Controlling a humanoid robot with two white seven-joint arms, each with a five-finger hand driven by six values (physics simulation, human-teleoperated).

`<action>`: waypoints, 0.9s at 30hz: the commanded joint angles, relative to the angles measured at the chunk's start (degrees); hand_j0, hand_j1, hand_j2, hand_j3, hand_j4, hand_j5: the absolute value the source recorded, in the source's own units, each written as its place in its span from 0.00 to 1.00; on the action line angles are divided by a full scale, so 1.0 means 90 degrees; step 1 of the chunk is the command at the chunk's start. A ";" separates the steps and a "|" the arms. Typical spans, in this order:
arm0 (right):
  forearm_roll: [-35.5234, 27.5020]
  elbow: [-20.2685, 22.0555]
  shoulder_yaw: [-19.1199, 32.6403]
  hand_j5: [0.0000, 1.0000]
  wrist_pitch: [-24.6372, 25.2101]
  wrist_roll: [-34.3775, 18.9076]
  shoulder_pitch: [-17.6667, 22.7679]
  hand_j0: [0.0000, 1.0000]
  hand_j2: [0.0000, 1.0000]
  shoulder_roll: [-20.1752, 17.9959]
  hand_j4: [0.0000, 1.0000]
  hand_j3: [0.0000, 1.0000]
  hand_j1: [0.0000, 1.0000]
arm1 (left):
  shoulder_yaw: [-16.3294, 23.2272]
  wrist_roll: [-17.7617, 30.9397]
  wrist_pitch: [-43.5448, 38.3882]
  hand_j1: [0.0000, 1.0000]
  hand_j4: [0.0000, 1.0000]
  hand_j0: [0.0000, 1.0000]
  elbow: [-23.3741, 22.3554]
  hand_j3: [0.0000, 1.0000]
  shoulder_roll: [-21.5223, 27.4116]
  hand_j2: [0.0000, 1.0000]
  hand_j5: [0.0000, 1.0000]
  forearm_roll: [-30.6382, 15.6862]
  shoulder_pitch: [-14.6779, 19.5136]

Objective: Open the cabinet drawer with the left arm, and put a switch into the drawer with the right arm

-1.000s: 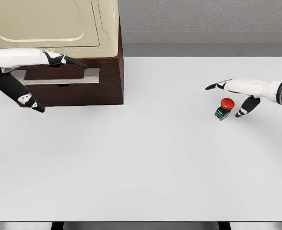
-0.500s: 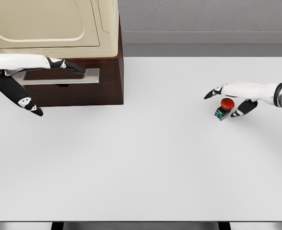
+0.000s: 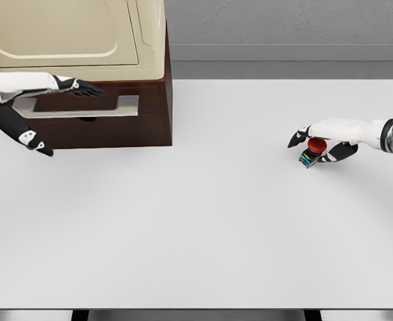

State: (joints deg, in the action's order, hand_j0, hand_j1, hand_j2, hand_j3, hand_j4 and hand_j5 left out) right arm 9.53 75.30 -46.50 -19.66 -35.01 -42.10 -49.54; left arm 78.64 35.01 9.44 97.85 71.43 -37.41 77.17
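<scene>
The switch (image 3: 312, 151), a small dark block with a red button on top, stands on the white table (image 3: 203, 221) at the right. My right hand (image 3: 317, 143) lies over it, fingers curving down on its left and the thumb low on its right, still open. The dark wooden cabinet (image 3: 143, 124) stands at the back left, with a grey drawer handle (image 3: 109, 107) across its front. My left hand (image 3: 53, 110) is open at the handle's left end, with fingers stretched flat above the bar and the thumb hanging below.
A cream-coloured appliance (image 3: 69, 33) sits on top of the cabinet. A grey wall runs behind the table. The table's front edge lies near the bottom of the view.
My right hand has dropped onto the switch and its fingers have curled in around the red button. My left hand has drawn back to the left along the handle.
</scene>
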 commanded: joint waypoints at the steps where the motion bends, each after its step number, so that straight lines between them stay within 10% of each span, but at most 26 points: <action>1: -0.0024 -0.0056 0.0001 0.72 -0.0042 0.0002 0.0000 0.72 0.72 -0.0014 0.72 0.72 0.72 | -0.0007 -0.0001 -0.0014 1.00 1.00 1.00 -0.0130 1.00 0.0003 1.00 1.00 -0.0042 0.0000; 27: -0.0014 -0.0183 0.0001 0.53 -0.0120 0.0002 0.0000 0.53 0.53 -0.0004 0.53 0.53 0.53 | -0.0222 -0.0001 -0.0297 1.00 1.00 1.00 -0.0579 1.00 -0.0095 1.00 1.00 -0.0120 -0.0420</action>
State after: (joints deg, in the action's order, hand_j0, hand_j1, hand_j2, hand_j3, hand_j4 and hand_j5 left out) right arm 9.61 73.64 -46.52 -20.78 -35.00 -42.10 -49.52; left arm 76.81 35.01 6.81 92.95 70.68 -38.28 73.04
